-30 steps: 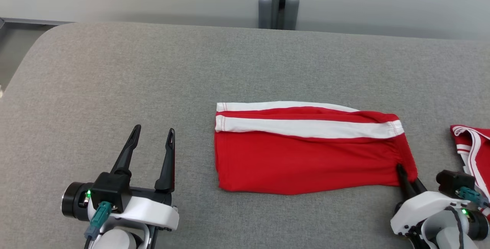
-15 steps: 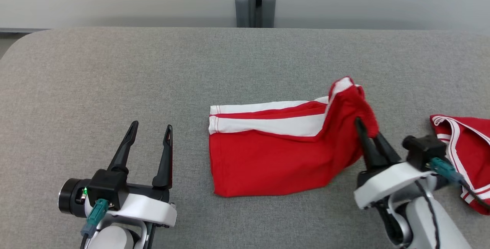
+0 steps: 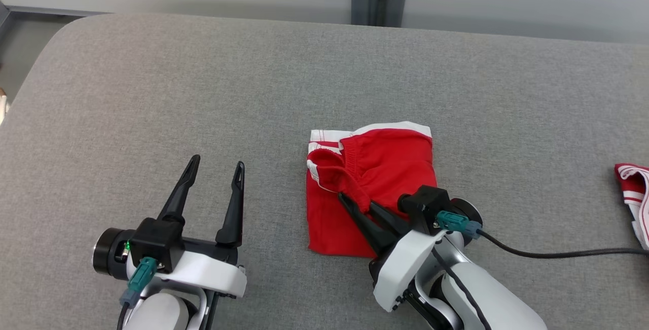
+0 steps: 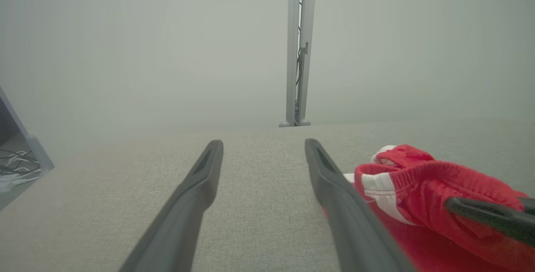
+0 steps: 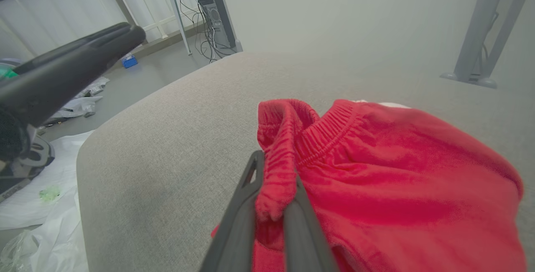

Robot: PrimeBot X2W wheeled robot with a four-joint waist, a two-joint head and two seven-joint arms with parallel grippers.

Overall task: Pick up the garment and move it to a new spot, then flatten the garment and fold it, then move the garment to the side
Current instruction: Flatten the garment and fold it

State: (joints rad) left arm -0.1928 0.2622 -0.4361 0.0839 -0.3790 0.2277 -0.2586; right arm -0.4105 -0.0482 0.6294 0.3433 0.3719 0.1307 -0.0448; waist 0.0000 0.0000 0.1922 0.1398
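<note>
We see left gripper [image 3: 218, 161] spread, empty, over the grey table [image 3: 152, 92], near the left edge of the red garment [image 3: 390, 162]. Garment lies mid-table, doubled over, right gripper [image 3: 356, 200] pinching its waistband fold. Another red-white cloth [image 3: 633, 193] sits at far right.

Two red garments lie on one table [image 3: 152, 92]: folded garment [image 3: 390, 162], edge garment [image 3: 631, 190]. Two grippers show: left gripper [image 3: 217, 161], right gripper [image 3: 356, 199]

The garment [image 3: 390, 168] is red with white bands along one edge; the table [image 3: 304, 76] is plain grey fabric; my fingers [image 3: 231, 213] are black, their housings [image 3: 203, 275] white
</note>
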